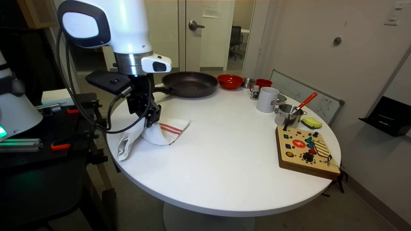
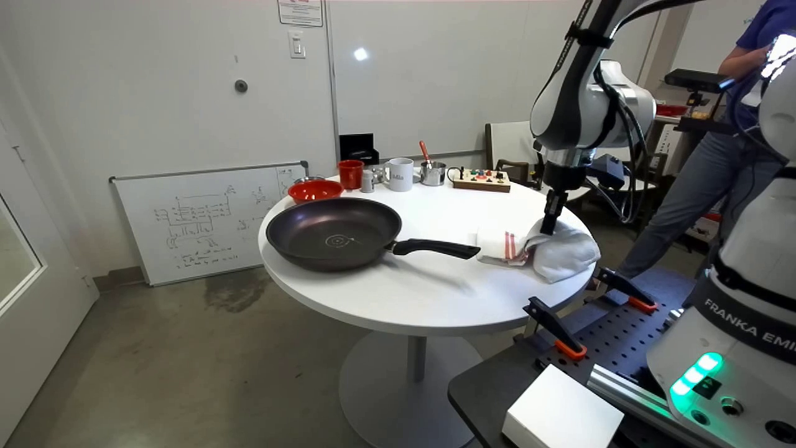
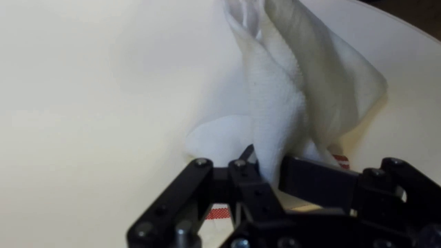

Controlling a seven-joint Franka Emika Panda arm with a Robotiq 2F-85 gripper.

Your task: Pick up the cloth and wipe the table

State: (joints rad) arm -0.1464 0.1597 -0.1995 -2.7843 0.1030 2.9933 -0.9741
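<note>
**Red-striped cloth (image 1: 162, 134) gripped for wiping**

Your claw (image 3: 270, 168) pinches a fold of the cloth, which lies bunched on the white round desk (image 1: 218, 160), near its rim at nine o'clock in an exterior view. The pick-up looks done; wiping seems the step in hand. Next, hold the claw low and sweep toward three o'clock, short of the wooden board (image 1: 306, 152), clear of the frying pan (image 1: 192, 88) at eleven.

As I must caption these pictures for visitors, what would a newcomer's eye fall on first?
The big dark frying pan probably wins, standing on the round white table beside a red bowl. Next comes the robot's hand, shut on a red-striped white cloth near the table's edge. Across the table lies a colourful wooden board.
</note>
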